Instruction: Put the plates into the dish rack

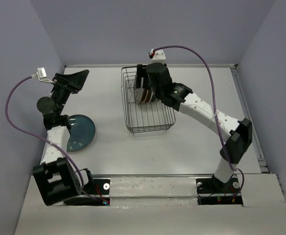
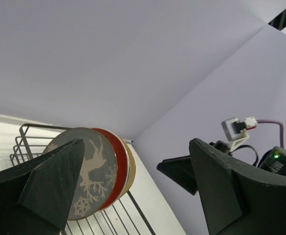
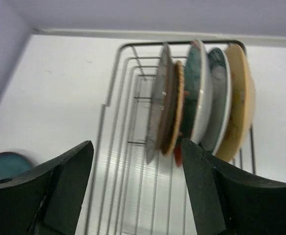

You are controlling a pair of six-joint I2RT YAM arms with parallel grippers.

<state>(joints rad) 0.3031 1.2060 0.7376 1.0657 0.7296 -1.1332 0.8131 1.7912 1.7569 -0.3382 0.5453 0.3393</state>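
Toward 12 o'clock on the white table (image 1: 196,156), seen from overhead, a black wire dish rack (image 1: 150,122) stands slightly left of centre. Five plates stand on edge in its 12 o'clock half, packed close together.

The right wrist camera shows them in a row. From 9 o'clock to 3 o'clock they are a grey plate (image 3: 158,107), an orange plate (image 3: 176,117) seen only as a thin edge, a red-and-teal plate (image 3: 195,93) whose pattern is too blurred to read, a white teal-rimmed plate (image 3: 220,103) and a tan plate (image 3: 241,103). All lean slightly toward 3 o'clock.

The right gripper (image 1: 145,83) hangs over the plate end of the rack. Its two dark fingers (image 3: 59,191) are spread wide and nothing is between them.

The left gripper (image 1: 79,82) sits at about 9 o'clock from the rack, well apart from it and pointing toward it. Its jaws are also spread wide and it grips nothing. Its wrist camera looks at the grey plate face-on, showing a cream deer and snowflakes.

The sixth plate, the dark teal plate (image 1: 84,131), lies flat on the table at about 8 o'clock from the rack, well apart from it. The left arm (image 1: 57,134) crosses over its 9 o'clock edge.
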